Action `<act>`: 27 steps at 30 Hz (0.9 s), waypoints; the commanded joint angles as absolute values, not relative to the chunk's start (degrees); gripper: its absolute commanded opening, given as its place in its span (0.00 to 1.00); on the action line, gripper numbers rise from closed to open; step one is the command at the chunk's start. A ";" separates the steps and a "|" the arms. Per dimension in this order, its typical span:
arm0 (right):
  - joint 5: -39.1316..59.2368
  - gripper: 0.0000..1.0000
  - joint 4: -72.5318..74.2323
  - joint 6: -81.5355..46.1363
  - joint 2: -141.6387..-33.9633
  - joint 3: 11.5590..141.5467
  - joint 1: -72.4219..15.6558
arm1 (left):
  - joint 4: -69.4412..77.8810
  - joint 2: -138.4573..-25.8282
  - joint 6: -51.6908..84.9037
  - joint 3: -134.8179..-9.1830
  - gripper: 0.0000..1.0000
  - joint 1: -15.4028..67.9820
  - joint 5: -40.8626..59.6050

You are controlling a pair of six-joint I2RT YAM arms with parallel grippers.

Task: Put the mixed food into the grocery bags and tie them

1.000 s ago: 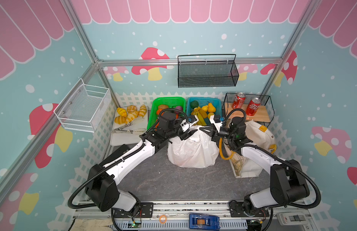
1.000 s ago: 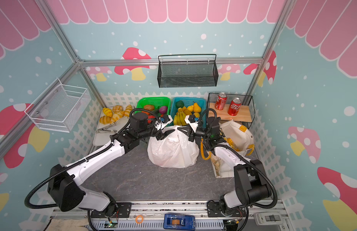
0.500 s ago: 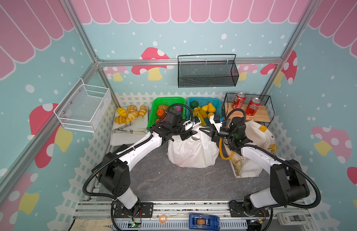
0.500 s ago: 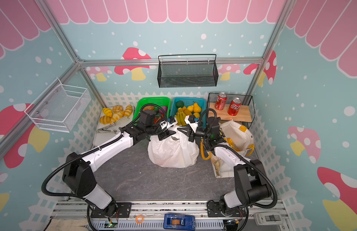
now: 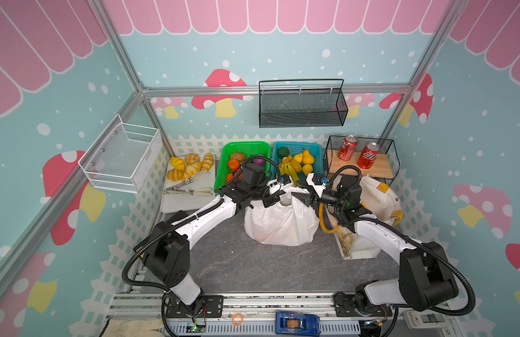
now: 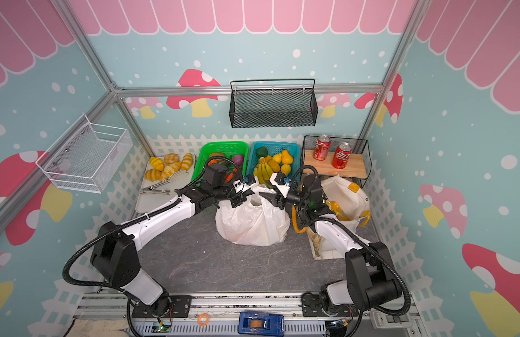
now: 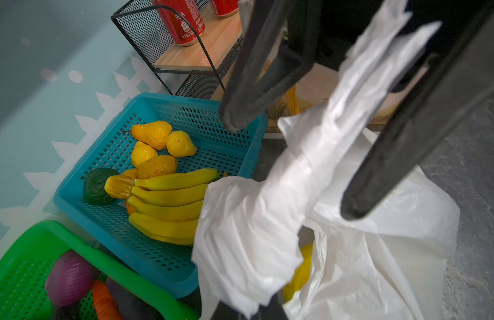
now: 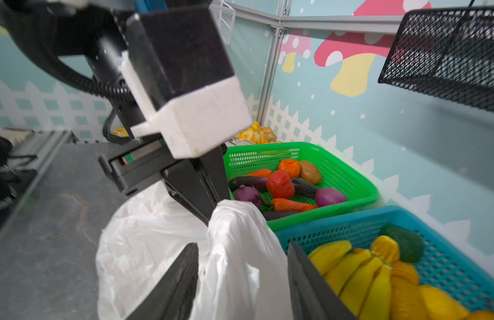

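**Plastic bag at the tying stage, one handle caught**

So the white bag (image 5: 282, 224) sat mid-table (image 5: 253, 262), in front of the baskets and just beside the cream tote (image 5: 378, 192). It looked filled out, and the left wrist view showed a yellow lump (image 7: 302, 268) down inside the mouth. I couldn't tell what it was, though. Some pears (image 7: 153, 133) were lying in the blue basket (image 7: 168, 266), well outside any bag.

The left gripper (image 8: 214, 206) had its jaws pressed together on a twisted-up handle (image 8: 234, 227), pinching the plastic near its top. The right gripper (image 8: 243, 246) was right there facing it. Its jaws were spread, one finger on each side of that same strip, and it wasn't gripping anything.

My read is that loading was done for this bag and they were on the tie. It looked like a handover or re-grip on the handle.

The next move probably needs the right jaws to close on plastic, either lower on this strip or on the other loop. Then the two ends have to cross and get pulled snug. Thin film slips and bunches, so the pinch wants a decent wad of it, and the left can't let go early. The second handle was hard to pick out in any view.
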State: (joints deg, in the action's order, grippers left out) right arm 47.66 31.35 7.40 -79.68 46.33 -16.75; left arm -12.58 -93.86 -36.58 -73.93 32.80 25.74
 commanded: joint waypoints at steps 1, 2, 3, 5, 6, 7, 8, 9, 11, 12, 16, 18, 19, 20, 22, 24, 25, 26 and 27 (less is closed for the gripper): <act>44.47 0.62 30.22 14.73 -78.39 44.77 -17.70 | -9.77 -91.62 -38.53 -72.51 0.00 32.96 26.99; 44.43 0.67 29.23 16.02 -78.32 44.90 -18.00 | -9.44 -91.53 -38.62 -72.29 0.00 33.07 26.70; 44.04 0.69 28.38 17.09 -78.54 45.14 -18.44 | -9.33 -91.46 -38.95 -72.32 0.00 33.20 26.19; 42.45 0.72 25.72 19.51 -79.19 46.18 -19.49 | -9.32 -91.62 -39.81 -72.38 0.00 33.64 25.21; 41.15 0.72 24.38 20.84 -79.62 46.81 -20.17 | -9.38 -91.50 -40.55 -72.17 0.00 33.91 24.58; 39.97 0.73 23.53 21.79 -79.96 47.38 -20.73 | -9.37 -91.41 -41.08 -71.93 0.00 34.16 24.21; 38.95 0.73 22.83 22.54 -80.61 47.95 -21.11 | -9.34 -91.28 -41.80 -71.69 0.00 34.49 23.85; 38.37 0.73 22.25 23.29 -81.10 48.52 -21.38 | -9.32 -91.13 -42.45 -71.43 0.00 34.54 23.56; 37.45 0.72 21.41 24.28 -81.93 49.56 -21.53 | -9.40 -90.92 -43.16 -71.19 0.00 34.76 23.26; 36.87 0.70 21.31 24.64 -82.26 49.83 -21.51 | -9.40 -90.80 -43.46 -71.02 0.00 34.84 23.20; 35.96 0.58 20.85 25.65 -83.50 50.86 -21.53 | -9.40 -90.44 -43.71 -70.95 0.00 34.94 23.28; 35.77 0.52 20.24 26.05 -84.28 51.64 -21.53 | -9.40 -90.31 -43.77 -70.94 0.00 34.93 23.12; 35.69 0.50 19.92 26.19 -84.61 51.99 -21.53 | -9.40 -90.42 -43.82 -70.93 0.00 34.98 22.94; 35.57 0.47 19.49 26.37 -84.85 52.32 -21.53 | -9.43 -90.44 -43.86 -70.97 0.00 34.92 22.76; 35.83 0.43 19.04 26.34 -85.15 52.69 -21.51 | -9.40 -90.44 -43.86 -70.85 0.00 34.93 22.63; 36.28 0.38 19.15 25.89 -85.49 52.67 -21.62 | -9.36 -90.53 -43.78 -70.93 0.00 35.06 22.42; 36.22 0.34 19.13 25.63 -85.67 52.73 -21.75 | -9.39 -90.60 -43.69 -71.00 0.00 35.05 22.26; 36.13 0.27 19.12 25.21 -85.90 52.83 -21.87 | -9.29 -90.70 -43.41 -71.08 0.00 35.08 21.96; 35.99 0.20 19.01 24.84 -86.12 52.82 -22.05 | -9.08 -90.78 -42.97 -71.18 0.00 35.07 21.52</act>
State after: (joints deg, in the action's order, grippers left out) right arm 36.67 20.78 22.98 -84.29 51.70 -21.34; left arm -10.07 -92.25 -41.50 -71.16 34.30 21.02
